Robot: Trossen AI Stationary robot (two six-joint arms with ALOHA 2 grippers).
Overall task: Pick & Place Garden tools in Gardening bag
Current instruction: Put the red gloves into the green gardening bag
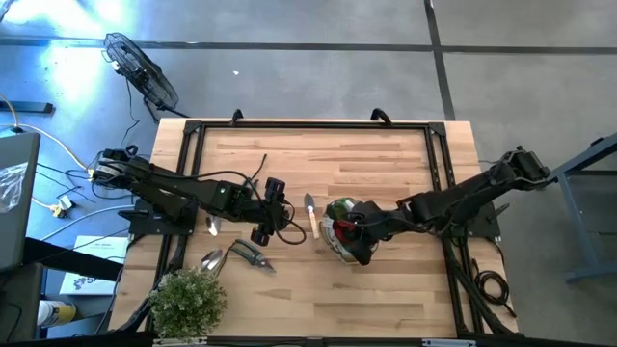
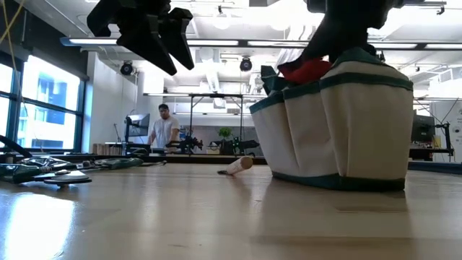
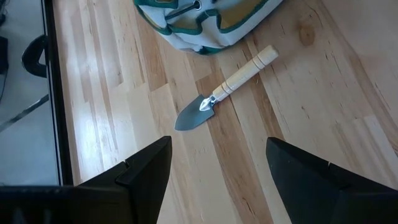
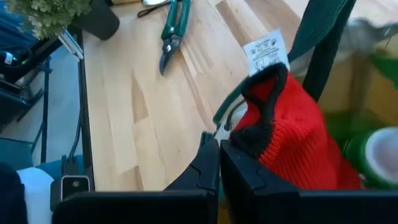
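- High view: the left gripper [image 1: 273, 214] hangs above the bench [image 1: 386, 289], fingers spread wide and empty, just beside a wooden-handled trowel [image 1: 310, 213].
- The right gripper [image 4: 219, 163] sits at the gardening bag [image 1: 345, 231], fingers pinched on a red knit glove [image 4: 292, 134] at the bag's mouth.
- Green-handled pruners [image 1: 249, 255] and a silver scoop [image 1: 211, 260] lie near the potted plant [image 1: 188, 301].

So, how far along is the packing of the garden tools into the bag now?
Done: a green bottle already sits inside the bag. In hand: the right end effector is shut on the red piece at the bag's mouth. Left: the trowel lies beside the bag, under the open left end effector; the pruners and a scoop also lie on the table.
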